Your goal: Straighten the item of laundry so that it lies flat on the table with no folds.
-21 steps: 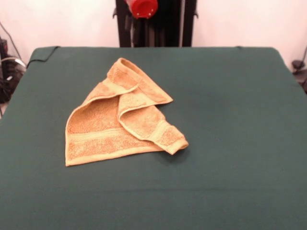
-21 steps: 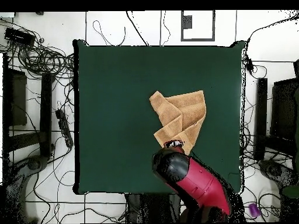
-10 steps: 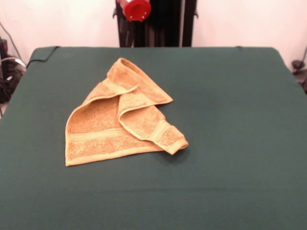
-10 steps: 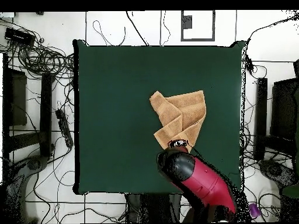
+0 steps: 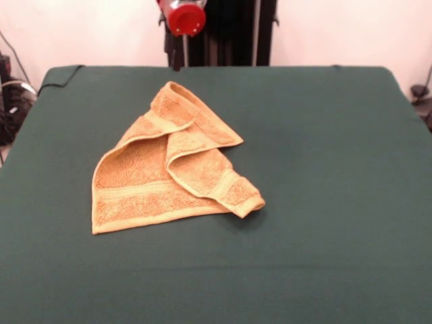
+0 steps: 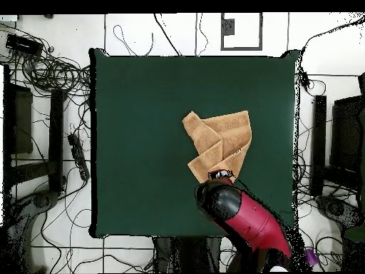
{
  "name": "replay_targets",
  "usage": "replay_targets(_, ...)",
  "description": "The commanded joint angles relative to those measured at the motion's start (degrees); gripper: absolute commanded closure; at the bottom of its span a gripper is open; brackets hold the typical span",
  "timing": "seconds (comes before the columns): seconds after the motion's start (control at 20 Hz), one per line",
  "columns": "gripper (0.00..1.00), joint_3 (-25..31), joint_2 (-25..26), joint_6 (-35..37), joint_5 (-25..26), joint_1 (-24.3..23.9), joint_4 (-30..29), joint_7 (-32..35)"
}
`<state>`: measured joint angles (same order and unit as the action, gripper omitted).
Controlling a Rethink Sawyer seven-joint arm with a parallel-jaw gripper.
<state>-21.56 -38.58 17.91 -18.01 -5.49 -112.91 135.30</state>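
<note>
Since a second ago your arm (image 6: pixel 246 221) is drifting right and slightly up in the overhead frame, its red cap (image 5: pixel 186 17) sliding left along the front view's top edge; nothing else is shifting. Table (image 5: pixel 337 202) is filling most of the front view. Towel (image 5: pixel 172 169) is sitting left of centre in the front view, one corner flopping across the body in a diagonal fold, so it is not lying flat yet. Gripper (image 6: pixel 221 174) is peeking out just below the towel's lower tip overhead; contact and finger state: you cannot tell.
</note>
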Motion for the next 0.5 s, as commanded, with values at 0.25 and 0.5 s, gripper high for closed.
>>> replay_targets(0.25,0.0,8.3,7.1,-3.6,-2.6,-1.2,3.8,8.8)
replay_targets(0.5,0.0,9.5,6.1,-0.5,-1.9,-1.9,4.4,6.6)
